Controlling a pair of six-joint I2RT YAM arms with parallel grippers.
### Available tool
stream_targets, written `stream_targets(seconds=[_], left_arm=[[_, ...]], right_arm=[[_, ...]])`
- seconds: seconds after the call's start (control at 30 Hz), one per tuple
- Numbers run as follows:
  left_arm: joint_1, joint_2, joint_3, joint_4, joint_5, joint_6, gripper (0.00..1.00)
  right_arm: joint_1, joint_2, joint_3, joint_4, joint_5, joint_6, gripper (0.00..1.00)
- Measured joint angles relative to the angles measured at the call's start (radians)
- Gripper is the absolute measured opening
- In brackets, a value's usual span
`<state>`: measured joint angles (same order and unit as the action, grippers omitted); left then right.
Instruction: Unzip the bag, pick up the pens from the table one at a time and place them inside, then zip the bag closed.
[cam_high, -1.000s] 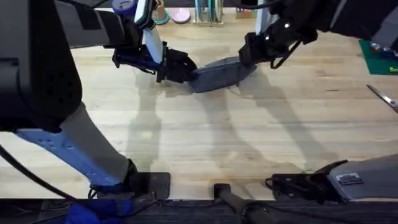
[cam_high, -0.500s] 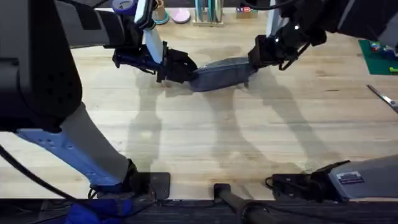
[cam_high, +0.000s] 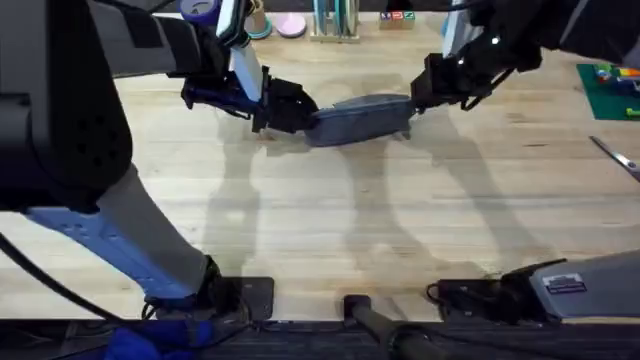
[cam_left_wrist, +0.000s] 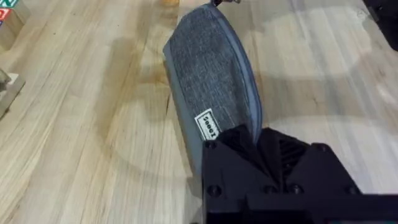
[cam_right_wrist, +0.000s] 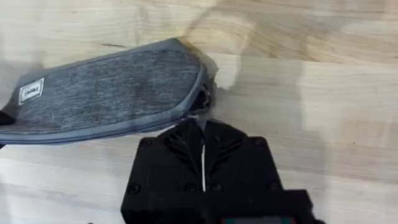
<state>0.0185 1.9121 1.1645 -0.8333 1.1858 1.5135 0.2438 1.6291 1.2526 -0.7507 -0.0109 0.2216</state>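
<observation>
The bag (cam_high: 358, 117) looks zipped; left gripper (cam_high: 300, 118) clamps its left end, right gripper (cam_right_wrist: 202, 124) pinches the zipper pull.

small label (cam_left_wrist: 208, 126) on bag (cam_left_wrist: 208, 74) (wording unreadable)

Overhead cam sits above the arm bases, looks down & fwd over the whole counter (cam_high: 330, 220), far off. Left wrist cam rides close behind the left hand (cam_left_wrist: 264, 146), aimed along the pouch (cam_left_wrist: 211, 81) lengthwise. Right wrist cam is close above the right hand (cam_right_wrist: 202, 146), facing the pouch's other end. All 3 views share the pouch & counter
</observation>
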Motion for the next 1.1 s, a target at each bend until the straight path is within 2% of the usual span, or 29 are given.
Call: stream_targets(seconds=[0.67,1.1], left_arm=[[-0.011,0.0,0.0,0.003,0.004,0.0,0.039],[-0.014,0.0,0.0,0.003,0.007,0.0,0.039]], right_arm=[[-0.078,0.007,-0.018,0.068,-0.058,-0.065,0.031],[-0.133,0.098,-0.019,0.126,-0.083,-0.103,0.031]])
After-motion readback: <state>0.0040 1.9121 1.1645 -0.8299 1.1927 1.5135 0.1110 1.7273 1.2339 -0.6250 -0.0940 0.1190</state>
